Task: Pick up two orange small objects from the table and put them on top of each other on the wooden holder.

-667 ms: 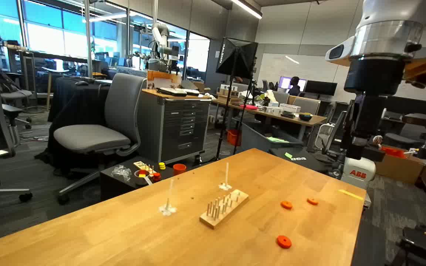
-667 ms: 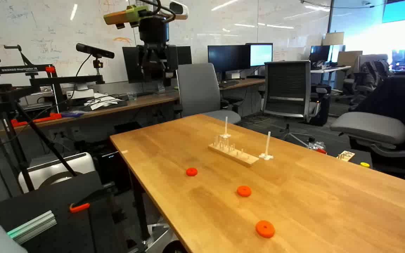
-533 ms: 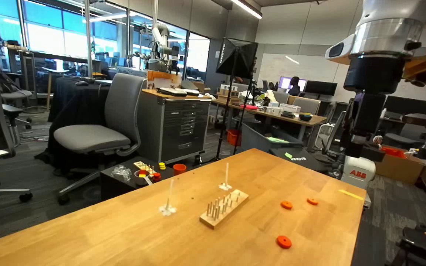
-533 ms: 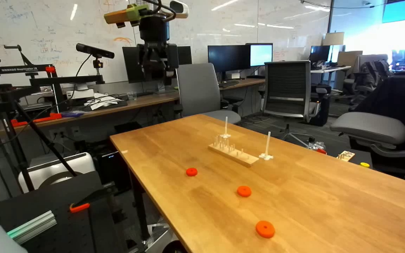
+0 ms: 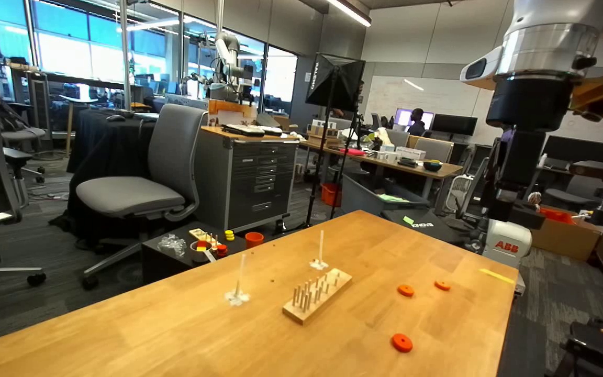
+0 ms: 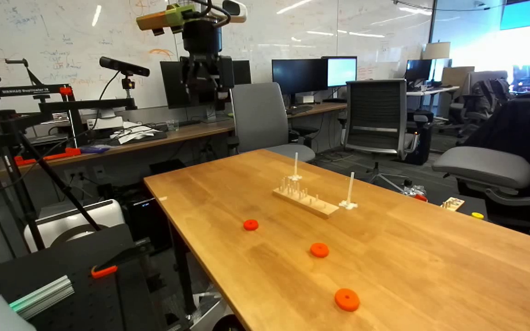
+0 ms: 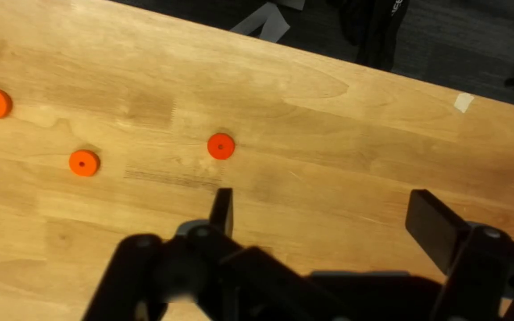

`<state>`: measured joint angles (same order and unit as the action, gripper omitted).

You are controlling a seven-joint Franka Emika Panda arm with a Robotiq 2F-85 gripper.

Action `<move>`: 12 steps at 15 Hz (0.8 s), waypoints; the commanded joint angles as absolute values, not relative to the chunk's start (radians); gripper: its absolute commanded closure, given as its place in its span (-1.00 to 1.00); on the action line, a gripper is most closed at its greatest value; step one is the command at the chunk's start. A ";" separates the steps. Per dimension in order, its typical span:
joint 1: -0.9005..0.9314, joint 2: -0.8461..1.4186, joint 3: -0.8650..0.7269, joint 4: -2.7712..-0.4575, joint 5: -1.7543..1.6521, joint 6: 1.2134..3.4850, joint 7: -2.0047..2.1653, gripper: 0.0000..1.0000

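Note:
Three flat round orange discs with centre holes lie apart on the wooden table, in an exterior view (image 5: 402, 343) (image 6: 319, 250) and in the wrist view (image 7: 84, 162). The redder disc (image 7: 221, 146) lies beyond the left finger in the wrist view. The wooden holder (image 5: 293, 313), also seen in an exterior view (image 6: 325, 209), is a flat board with several upright pegs and no disc on it. My gripper (image 7: 321, 209) is wide open and empty, high above the table; it shows in both exterior views (image 5: 513, 212) (image 6: 207, 99). The holder is out of the wrist view.
Two thin upright white rods (image 5: 240, 277) (image 6: 350, 188) are fixed to the table beside the holder. The table edge (image 7: 310, 55) crosses the top of the wrist view. Chairs (image 5: 129, 196) and a low black box with more parts (image 5: 191, 267) stand beyond the table.
The arm and gripper have hardly moved. The discs and the holder have not moved.

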<state>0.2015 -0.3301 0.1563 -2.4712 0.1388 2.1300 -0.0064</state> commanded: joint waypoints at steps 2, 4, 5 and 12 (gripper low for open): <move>0.199 -0.330 0.158 -2.470 0.139 2.128 -0.007 -1.00; 0.197 -0.328 0.155 -2.460 0.139 2.125 -0.012 -1.00; 0.195 -0.323 0.150 -2.447 0.138 2.119 -0.019 -1.00; 0.106 -0.230 0.055 -2.287 0.150 2.169 -0.011 -1.00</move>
